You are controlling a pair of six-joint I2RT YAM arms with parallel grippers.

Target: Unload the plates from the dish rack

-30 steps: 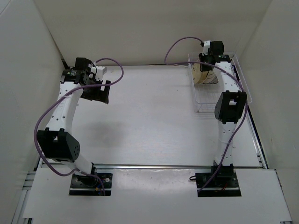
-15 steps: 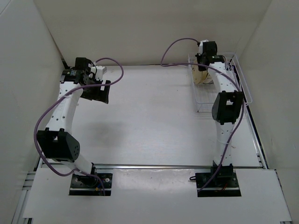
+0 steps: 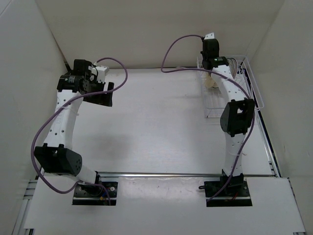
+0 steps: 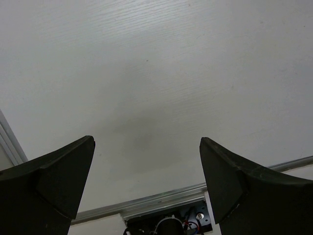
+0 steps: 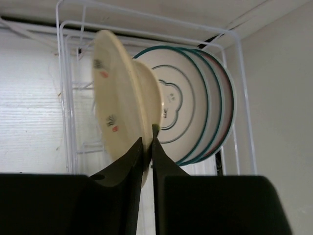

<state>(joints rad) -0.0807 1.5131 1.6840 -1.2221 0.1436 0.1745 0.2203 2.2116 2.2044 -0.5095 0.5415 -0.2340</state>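
At the far right stands the white wire dish rack (image 3: 255, 85) (image 5: 65, 103). A tan plate (image 5: 117, 107) (image 3: 211, 84) stands on edge in it, and my right gripper (image 5: 148, 141) (image 3: 212, 68) is shut on its upper rim. Just behind the tan plate, white plates with teal rings (image 5: 188, 100) lean upright together; the rearmost are mostly hidden. My left gripper (image 4: 146, 147) (image 3: 104, 94) hangs open over bare table at the far left, holding nothing.
The white enclosure walls (image 3: 286, 58) stand close behind and to the right of the rack. A purple cable (image 3: 178, 41) loops off the right wrist. An aluminium rail (image 4: 171, 198) and the left arm's base show below the left gripper.
My right wrist has risen and tipped over the rack's far end, and its jaws have come together on the tan plate's rim. The left arm has shifted slightly left.
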